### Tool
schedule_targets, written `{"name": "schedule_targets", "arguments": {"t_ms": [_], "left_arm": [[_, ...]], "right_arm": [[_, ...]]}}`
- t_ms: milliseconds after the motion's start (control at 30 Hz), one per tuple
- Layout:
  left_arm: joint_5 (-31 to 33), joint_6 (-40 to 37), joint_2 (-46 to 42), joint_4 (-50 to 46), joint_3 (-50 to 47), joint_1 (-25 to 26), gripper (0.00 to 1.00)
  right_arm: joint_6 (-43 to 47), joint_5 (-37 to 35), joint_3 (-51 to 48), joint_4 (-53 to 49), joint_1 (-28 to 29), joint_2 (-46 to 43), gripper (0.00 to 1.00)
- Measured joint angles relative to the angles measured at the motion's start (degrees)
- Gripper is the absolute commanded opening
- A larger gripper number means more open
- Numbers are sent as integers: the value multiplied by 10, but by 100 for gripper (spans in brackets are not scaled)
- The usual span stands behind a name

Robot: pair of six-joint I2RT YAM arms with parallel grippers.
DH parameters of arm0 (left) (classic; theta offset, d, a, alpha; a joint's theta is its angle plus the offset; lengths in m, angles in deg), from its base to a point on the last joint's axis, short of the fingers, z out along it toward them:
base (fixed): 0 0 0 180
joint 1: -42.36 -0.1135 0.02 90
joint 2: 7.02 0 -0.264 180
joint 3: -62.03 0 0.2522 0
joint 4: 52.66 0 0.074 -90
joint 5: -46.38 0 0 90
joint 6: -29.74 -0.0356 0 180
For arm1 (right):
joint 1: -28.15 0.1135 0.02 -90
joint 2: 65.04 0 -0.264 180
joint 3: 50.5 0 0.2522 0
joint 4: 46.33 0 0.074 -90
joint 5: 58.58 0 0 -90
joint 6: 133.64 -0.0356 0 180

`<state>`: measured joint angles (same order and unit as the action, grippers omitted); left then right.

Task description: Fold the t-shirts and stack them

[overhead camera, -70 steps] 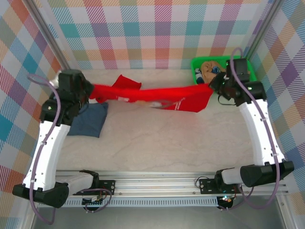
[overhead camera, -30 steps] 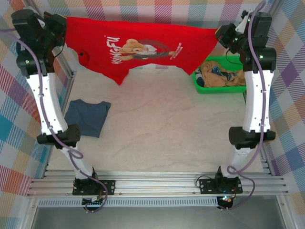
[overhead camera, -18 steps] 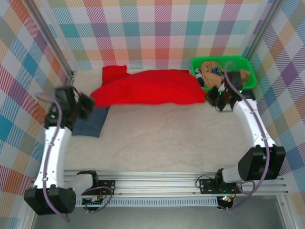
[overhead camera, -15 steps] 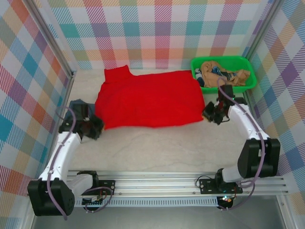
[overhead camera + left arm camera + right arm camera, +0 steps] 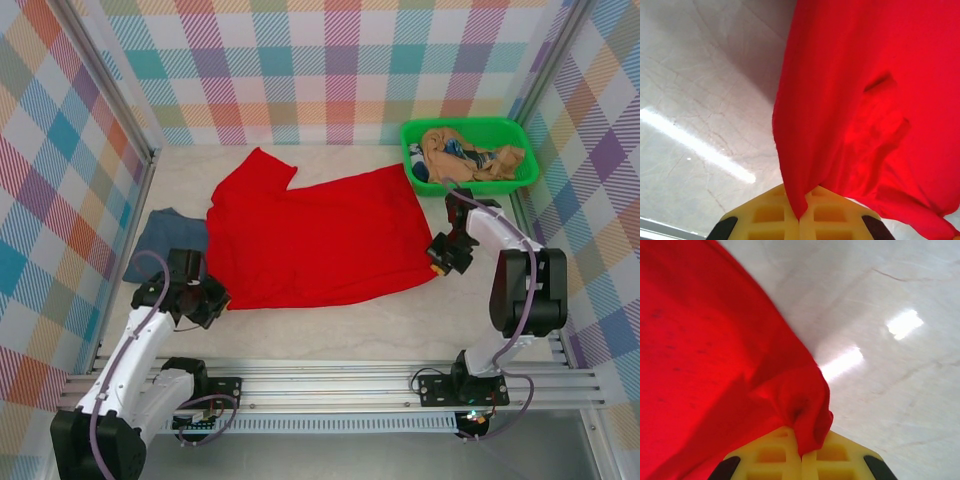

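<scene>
The bright red t-shirt point(image 5: 320, 235) lies spread flat across the middle of the table, plain side up, one sleeve pointing to the back left. My left gripper point(image 5: 213, 300) is shut on its near left corner; in the left wrist view the red cloth point(image 5: 865, 100) runs down into the closed yellow jaws of the left gripper point(image 5: 801, 215). My right gripper point(image 5: 438, 255) is shut on the near right corner, where bunched red cloth point(image 5: 805, 415) is pinched at the right gripper point(image 5: 801, 452). The slate-blue t-shirt point(image 5: 165, 240) lies at the left, partly under the red one.
A green basket point(image 5: 410, 135) with tan and patterned cloth in it stands at the back right corner. Checked walls close the table on three sides. Pale marbled tabletop point(image 5: 340, 325) lies bare between the red shirt and the metal rail at the front.
The red shirt, held stretched high between both grippers a second ago, has been swung down and laid flat. Both grippers have drawn its near edge toward the front.
</scene>
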<state>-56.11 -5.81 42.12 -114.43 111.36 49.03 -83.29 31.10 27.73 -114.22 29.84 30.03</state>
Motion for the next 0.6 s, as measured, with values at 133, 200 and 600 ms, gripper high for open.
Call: {"name": "schedule_targets", "arguments": {"t_ms": [133, 200, 600], "left_arm": [[1, 7, -1, -15, -17, 18, 0], [2, 11, -1, -21, -20, 30, 0], [45, 25, 29, -60, -22, 67, 0]], "right_arm": [[-17, -28, -11, -34, -6, -33, 0], [-28, -38, -23, -49, -11, -58, 0], [-85, -37, -124, -102, -21, -127, 1]]}}
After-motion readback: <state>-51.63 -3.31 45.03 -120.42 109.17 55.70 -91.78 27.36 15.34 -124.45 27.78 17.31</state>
